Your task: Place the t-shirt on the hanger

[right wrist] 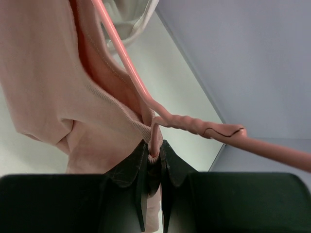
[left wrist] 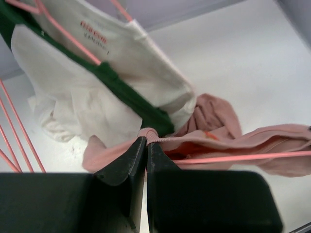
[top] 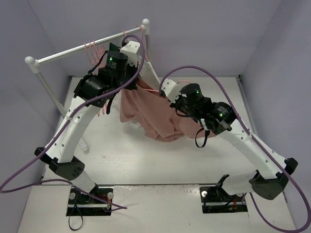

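The pink t-shirt point(top: 150, 114) hangs bunched between my two grippers above the table. My left gripper point(left wrist: 146, 141) is shut on the ribbed collar point(left wrist: 160, 140); it is near the rack's right end in the top view point(top: 137, 80). My right gripper point(right wrist: 154, 154) is shut on the collar rib together with a bend of the pink wire hanger point(right wrist: 194, 124), whose arm runs up inside the shirt point(right wrist: 58, 87). In the top view the right gripper point(top: 164, 92) is at the shirt's top edge. The hanger's bar point(left wrist: 243, 158) shows inside the shirt in the left wrist view.
A white-and-metal rack pole point(top: 82, 47) crosses the back left, with spare pink hangers point(top: 92, 48) on it. A white-and-green garment point(left wrist: 97, 73) hangs on another pink hanger close to the left gripper. Purple walls enclose the table point(top: 146, 165).
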Controlling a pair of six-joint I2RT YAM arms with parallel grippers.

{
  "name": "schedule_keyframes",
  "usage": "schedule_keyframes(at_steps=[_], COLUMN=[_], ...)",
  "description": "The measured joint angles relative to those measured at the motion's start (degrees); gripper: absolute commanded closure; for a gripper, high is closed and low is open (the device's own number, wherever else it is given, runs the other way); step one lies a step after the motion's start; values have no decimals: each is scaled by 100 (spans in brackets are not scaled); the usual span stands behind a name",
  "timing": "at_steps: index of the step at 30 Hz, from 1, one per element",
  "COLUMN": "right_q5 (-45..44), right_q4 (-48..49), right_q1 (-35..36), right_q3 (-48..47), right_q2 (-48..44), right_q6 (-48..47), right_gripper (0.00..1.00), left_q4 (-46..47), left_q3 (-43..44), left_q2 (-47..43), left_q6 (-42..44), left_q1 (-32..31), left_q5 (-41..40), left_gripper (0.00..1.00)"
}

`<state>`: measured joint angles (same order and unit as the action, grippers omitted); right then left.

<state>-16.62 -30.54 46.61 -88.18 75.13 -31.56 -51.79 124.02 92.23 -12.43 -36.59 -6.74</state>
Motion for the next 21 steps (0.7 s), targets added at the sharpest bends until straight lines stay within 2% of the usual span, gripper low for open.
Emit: schedule_keyframes(at_steps=[6, 13, 21], right_q5=[130, 222, 552], right_q4=[-44, 16, 627], right_q1=[37, 33, -112], right_q3=[-321, -420, 725], right_q2=[5, -108, -783], right_q6=[-136, -205, 106], right_gripper=[100, 100, 100], left_q4=[8, 18, -5], left_q3=[862, 760, 342], left_q2=[337, 397, 404], left_q6=[0, -72, -286], left_q1=[-423, -669, -701], left_q5=[-99, -217, -235], left_gripper=[100, 100, 100])
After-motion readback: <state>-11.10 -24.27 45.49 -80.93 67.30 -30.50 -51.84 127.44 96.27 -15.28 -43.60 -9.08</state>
